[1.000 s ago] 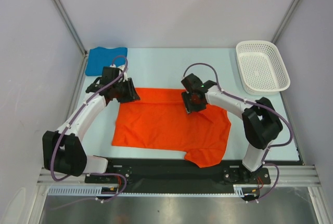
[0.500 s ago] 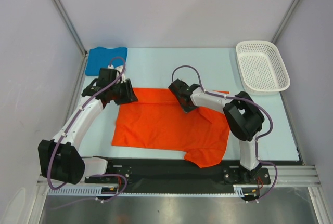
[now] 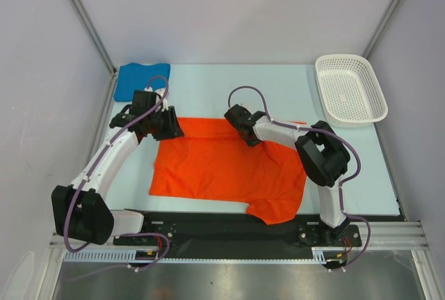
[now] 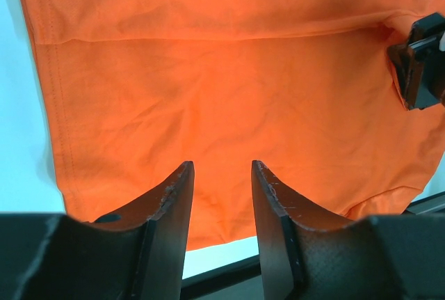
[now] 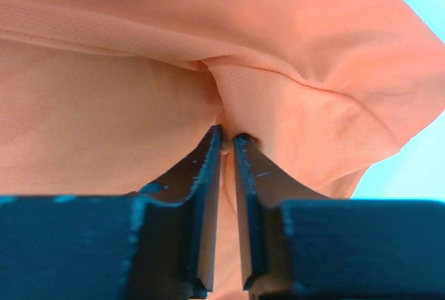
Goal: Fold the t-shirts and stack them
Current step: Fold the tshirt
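Observation:
The orange-red t-shirt point(image 3: 222, 168) lies spread on the table, its far part folded over toward the middle. My right gripper point(image 3: 245, 131) is shut on a pinch of its cloth point(image 5: 229, 115) near the far edge. My left gripper point(image 3: 170, 126) is open and empty over the shirt's far left corner; in the left wrist view the cloth point(image 4: 222, 84) lies flat below the fingers point(image 4: 174, 195). The blue t-shirt point(image 3: 141, 80) lies folded at the far left corner.
A white perforated basket point(image 3: 350, 90) stands at the far right. A black rail point(image 3: 222, 227) runs along the near edge by the arm bases. Metal posts and grey walls stand close on both sides.
My right gripper has closed on the cloth near the shirt's far edge. My left gripper has barely shifted.

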